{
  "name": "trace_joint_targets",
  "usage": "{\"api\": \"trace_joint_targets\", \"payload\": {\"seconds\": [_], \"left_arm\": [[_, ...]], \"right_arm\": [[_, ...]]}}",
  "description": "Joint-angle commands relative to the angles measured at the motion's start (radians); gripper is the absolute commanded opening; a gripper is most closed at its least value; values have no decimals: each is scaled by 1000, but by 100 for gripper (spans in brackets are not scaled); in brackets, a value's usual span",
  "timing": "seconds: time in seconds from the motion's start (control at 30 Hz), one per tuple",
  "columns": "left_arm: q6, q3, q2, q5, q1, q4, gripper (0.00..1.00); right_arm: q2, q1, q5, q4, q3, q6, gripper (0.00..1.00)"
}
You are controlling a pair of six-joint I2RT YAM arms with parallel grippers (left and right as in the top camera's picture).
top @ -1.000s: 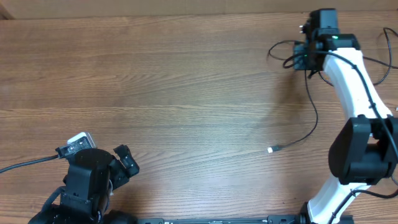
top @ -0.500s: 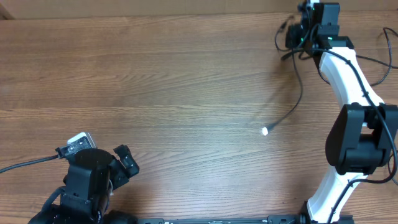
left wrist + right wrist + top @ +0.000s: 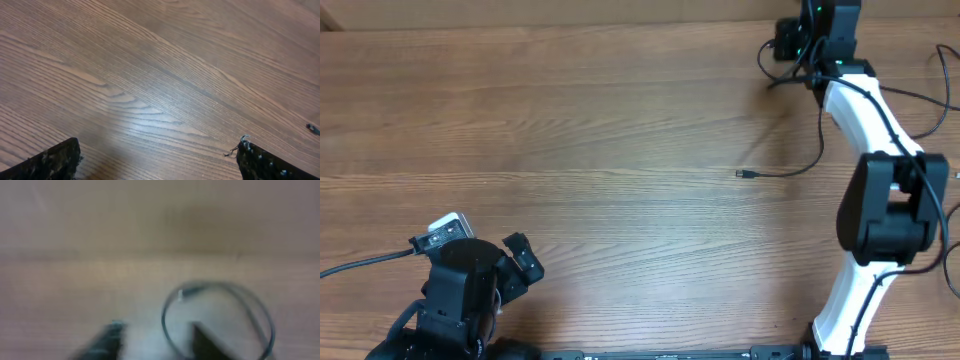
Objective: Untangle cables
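Note:
A thin black cable [image 3: 798, 165] trails from my right gripper [image 3: 788, 47] at the table's far right edge, down to its free plug end [image 3: 743, 175] on the wood. The right wrist view is blurred. It shows a loop of the cable [image 3: 220, 315] in front of the right gripper [image 3: 155, 345], whose fingers are opening. My left gripper [image 3: 520, 262] rests at the near left, open and empty. In the left wrist view, the left gripper [image 3: 157, 157] shows bare wood between its fingers and a small dark cable tip [image 3: 313, 129] at the far right.
More black cables [image 3: 938, 75] run along the right edge of the table beside the white right arm [image 3: 865, 110]. The table's back edge [image 3: 570, 27] lies just beyond the right gripper.
My right gripper has moved toward the table's back edge, dragging the cable. The plug end has slid up and slightly left. The left arm has not moved.

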Motion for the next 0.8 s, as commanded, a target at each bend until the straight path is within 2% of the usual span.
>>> {"api": "trace_joint_targets", "payload": {"seconds": [0.0,0.07,0.27,0.53,0.67,0.77], "left_arm": [[-13,-5,-2,0,-1,0,100],[-13,-5,-2,0,-1,0,100],[-12,-5,-2,0,-1,0,100],[-12,-5,-2,0,-1,0,99],[-13,-5,-2,0,-1,0,99],[-13,-5,-2,0,-1,0,100]], "right_arm": [[21,0,-7,-60,13,0,100],[-4,0,-6,-111,13,0,100],[-227,-1,-6,-321,13,2,100],[-554,-1,-7,-793,13,37,100],[-708,0,-44,-930,8,37,100],[-833,0,-62,-972,-21,37,100]]}}
